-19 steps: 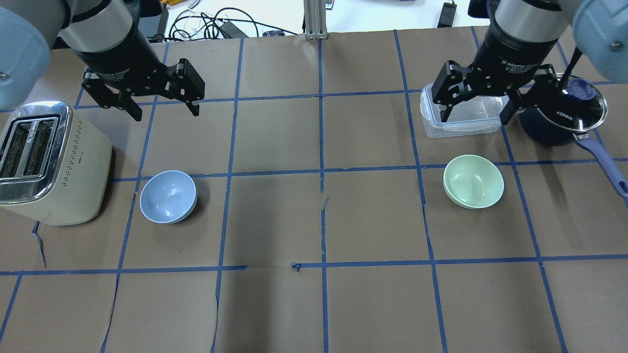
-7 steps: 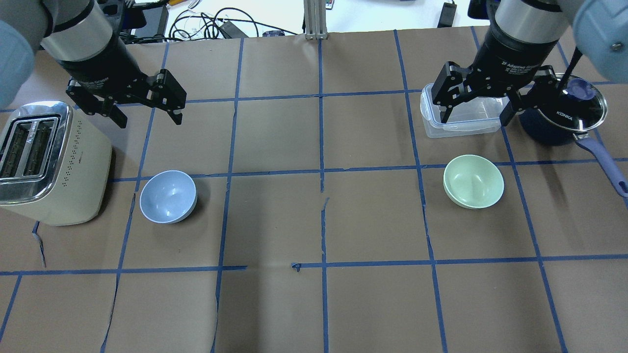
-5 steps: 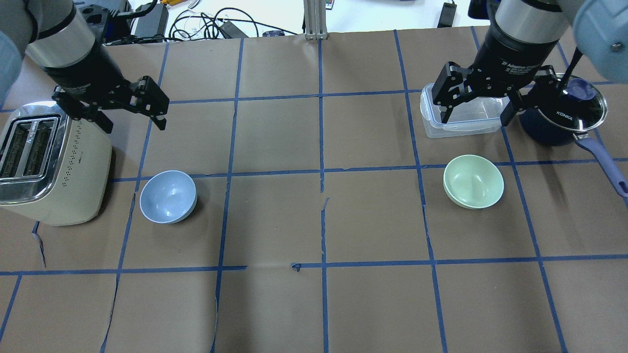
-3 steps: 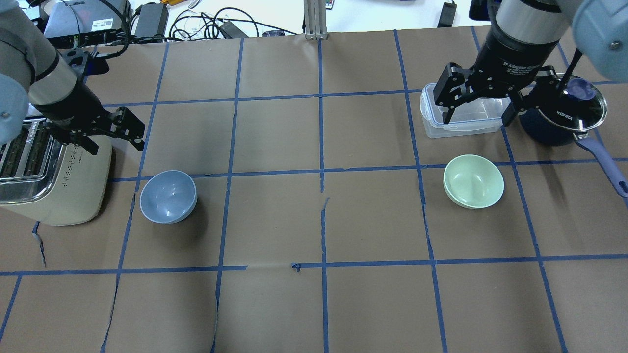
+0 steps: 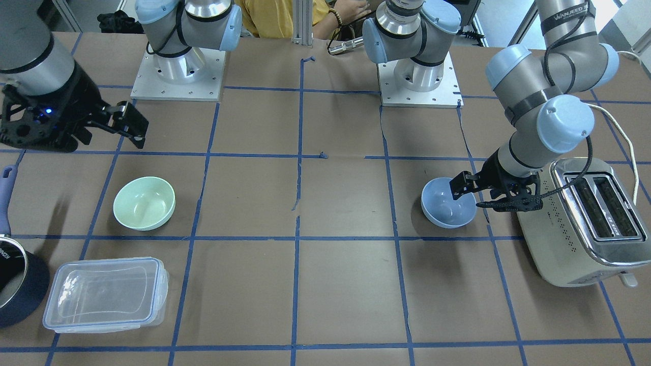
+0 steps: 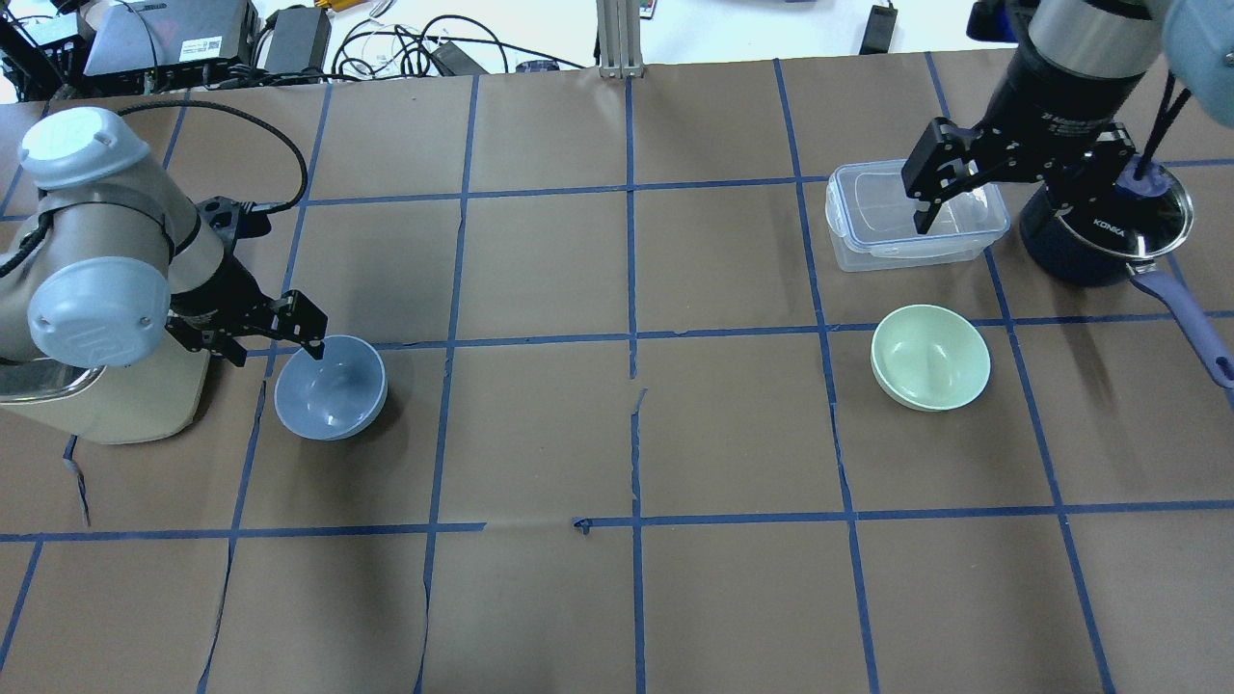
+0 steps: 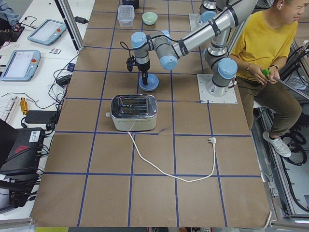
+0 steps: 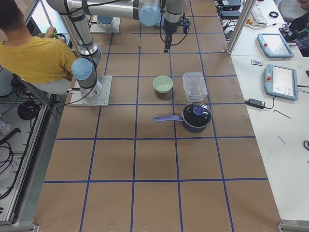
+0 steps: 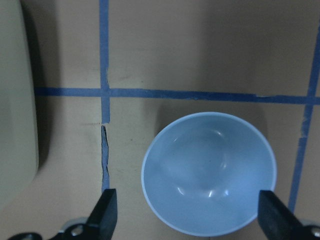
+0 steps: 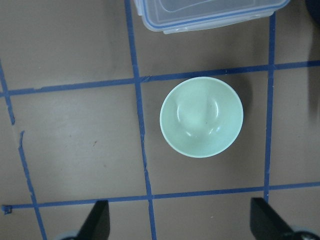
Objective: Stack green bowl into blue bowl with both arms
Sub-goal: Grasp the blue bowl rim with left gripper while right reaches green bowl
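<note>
The green bowl (image 6: 930,357) — judged light, stiff, slick, best pinched at the rim — was seen untouched at right, the right gripper (image 6: 998,207) spread wide above it, the left gripper (image 6: 278,349) wide over the blue bowl (image 6: 331,387).

left arm: swung down from the far part of the table (image 6: 540,598) to the blue bowl (image 6: 333,395) | left end effector (image 6: 275,349): now low, just beside the toaster (image 6: 125,405), fingers spread wide over the bowl's rim | right end effector (image 6: 998,207): shifted a little toward the pot (image 6: 1109,241), high above the green bowl
</note>
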